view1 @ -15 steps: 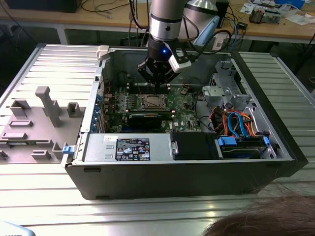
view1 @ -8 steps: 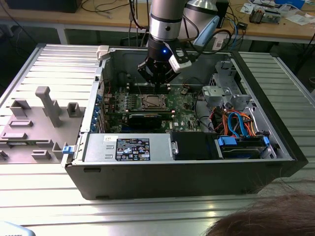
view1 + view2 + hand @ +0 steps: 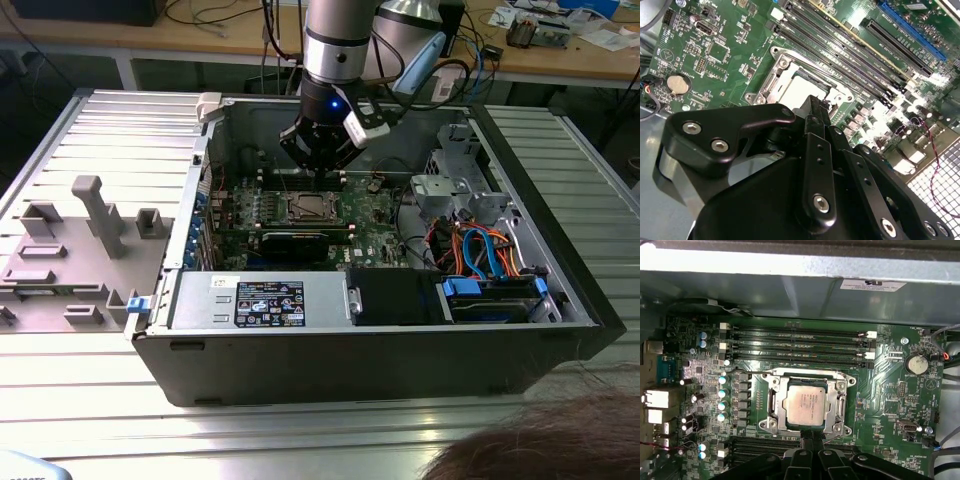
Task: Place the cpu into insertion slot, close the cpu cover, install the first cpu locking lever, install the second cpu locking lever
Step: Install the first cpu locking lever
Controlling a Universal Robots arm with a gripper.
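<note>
The cpu (image 3: 807, 404), a silvery square chip, lies flat in the insertion slot (image 3: 771, 424) on the green motherboard (image 3: 885, 390). The cpu cover (image 3: 842, 403), a thin metal frame, lies down around the chip. My gripper (image 3: 811, 439) is shut, with its two black fingertips pressed together at the socket's edge. I cannot tell whether they touch a lever. In the exterior view the gripper (image 3: 318, 168) hangs inside the open computer case just behind the cpu (image 3: 308, 207). The second wrist view shows the fingertips (image 3: 816, 111) over the cpu (image 3: 799, 89).
Long black memory slots (image 3: 795, 342) run beside the socket. The case wall (image 3: 215, 130) and a drive cage with cables (image 3: 470, 215) hem the board in. A power supply (image 3: 260, 298) sits at the front. A grey fixture plate (image 3: 80, 240) lies outside at the exterior view's left.
</note>
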